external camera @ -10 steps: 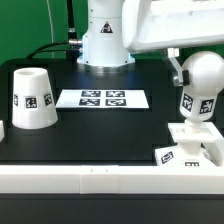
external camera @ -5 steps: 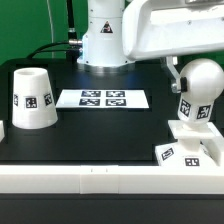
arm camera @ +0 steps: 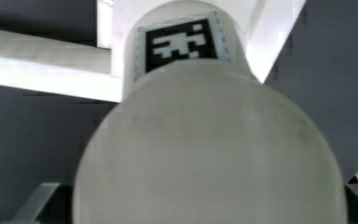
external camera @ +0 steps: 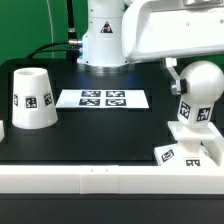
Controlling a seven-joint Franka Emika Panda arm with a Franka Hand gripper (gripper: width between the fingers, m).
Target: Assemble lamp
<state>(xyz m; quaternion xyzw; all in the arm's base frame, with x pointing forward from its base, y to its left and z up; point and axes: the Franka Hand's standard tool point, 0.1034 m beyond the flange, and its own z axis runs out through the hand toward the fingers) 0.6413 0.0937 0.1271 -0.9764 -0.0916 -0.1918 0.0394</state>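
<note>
Progress: judged about midway; bulb fitting in hand, shade fitting left.
Desk (external camera: 110,130): one; black top carrying every loose part.
Arm (external camera: 165,30): one; reaching in over the exterior view's right side.
Marker board (external camera: 100,98): one; flat near the desk's middle, between shade and bulb.
Shade (external camera: 30,97): one; standing wide end down at the exterior view's left, well apart from the base, not yet mounted.
Bulb (external camera: 199,95): one; upright with a slight lean, foot meeting the base's socket; full seating not confirmable.
Base (external camera: 205,148): one; flat at the desk's front edge, exterior view's right.
Hand (arm camera: 201,203): one; closed around the bulb's round head, a dark finger (arm camera: 43,205) showing at each flank in the wrist view.
</note>
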